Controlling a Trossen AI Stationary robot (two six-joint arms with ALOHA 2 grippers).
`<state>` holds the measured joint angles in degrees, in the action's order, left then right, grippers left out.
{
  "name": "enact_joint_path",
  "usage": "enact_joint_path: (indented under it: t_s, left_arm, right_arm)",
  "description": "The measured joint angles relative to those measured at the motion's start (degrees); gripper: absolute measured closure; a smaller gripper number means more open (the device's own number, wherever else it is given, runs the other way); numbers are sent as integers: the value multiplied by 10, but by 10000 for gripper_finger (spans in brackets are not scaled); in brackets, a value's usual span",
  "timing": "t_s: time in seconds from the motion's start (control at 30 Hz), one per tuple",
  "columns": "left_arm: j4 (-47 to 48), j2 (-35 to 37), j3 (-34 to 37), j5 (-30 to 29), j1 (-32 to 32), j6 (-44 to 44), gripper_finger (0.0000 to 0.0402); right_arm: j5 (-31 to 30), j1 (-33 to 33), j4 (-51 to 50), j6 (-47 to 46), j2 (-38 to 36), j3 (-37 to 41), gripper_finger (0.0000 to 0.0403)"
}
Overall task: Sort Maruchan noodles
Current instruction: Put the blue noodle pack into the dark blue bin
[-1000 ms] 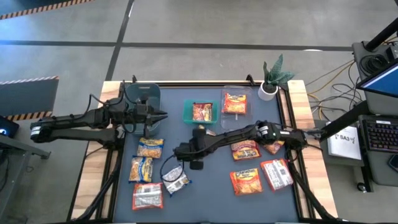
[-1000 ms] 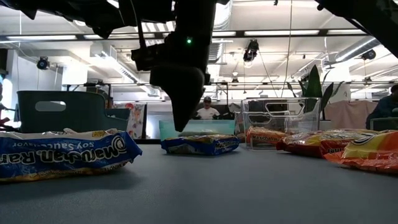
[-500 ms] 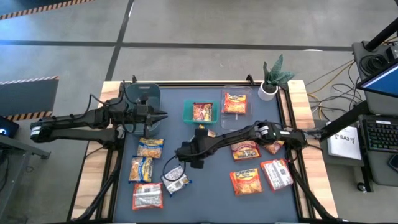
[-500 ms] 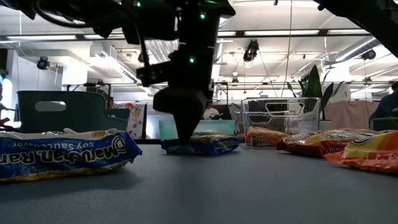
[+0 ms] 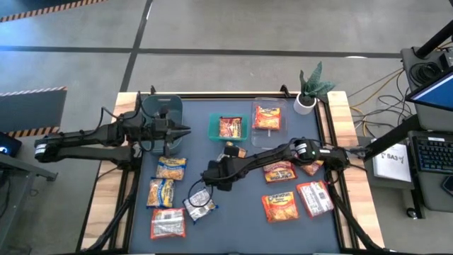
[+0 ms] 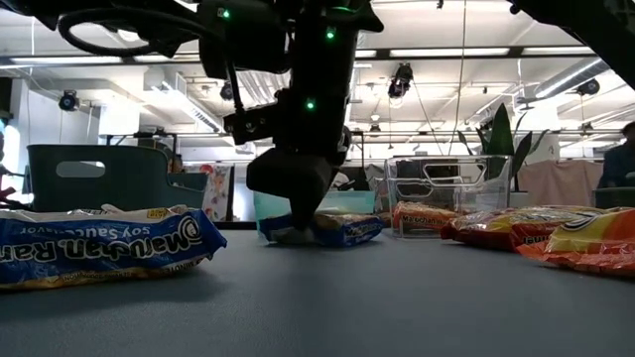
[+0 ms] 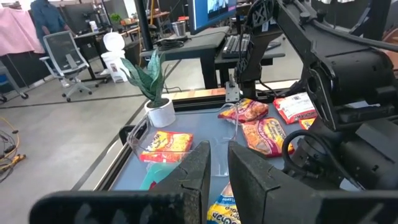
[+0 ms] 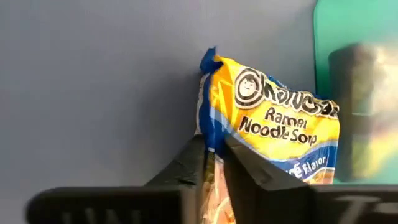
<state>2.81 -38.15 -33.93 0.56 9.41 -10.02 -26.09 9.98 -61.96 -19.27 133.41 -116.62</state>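
Right pincer [image 8: 213, 163] dropped, now pinching yellow-blue pkt [image 8: 273, 134] edge.

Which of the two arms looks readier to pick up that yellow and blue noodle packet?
The right. Its gripper is down on the yellow-and-blue plastic noodle packet, fingers pinching its edge. The left gripper hangs by the grey-blue plastic bin, far from it.

Counter [image 5: 233, 219]: dark blue mat, wooden edges.
Grey-blue bin [image 5: 162, 113]: far left corner of the counter.
Green bin [image 5: 228, 128]: far middle.
Clear bin [image 5: 268, 117]: beside the green bin.
Potted plant [image 5: 309, 88]: far right corner.
Keyboard [image 5: 433, 153]: on a desk off right.
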Motion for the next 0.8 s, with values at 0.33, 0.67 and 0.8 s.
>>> enact_joint_path:
  t_s: [0.33,0.67,0.8]
  left_arm:
    - [-1,0,6,0,0,-5,363]
    - [-22,-39,10,111,0,-15,339]
    - [-36,-76,10,174,-1,-16,298]
  right_arm:
    - [57,-1,-3,33,-49,-29,394]
    - [157,-1,25,74,-141,-6,395]
    - [162,-1,65,86,-172,21,395]
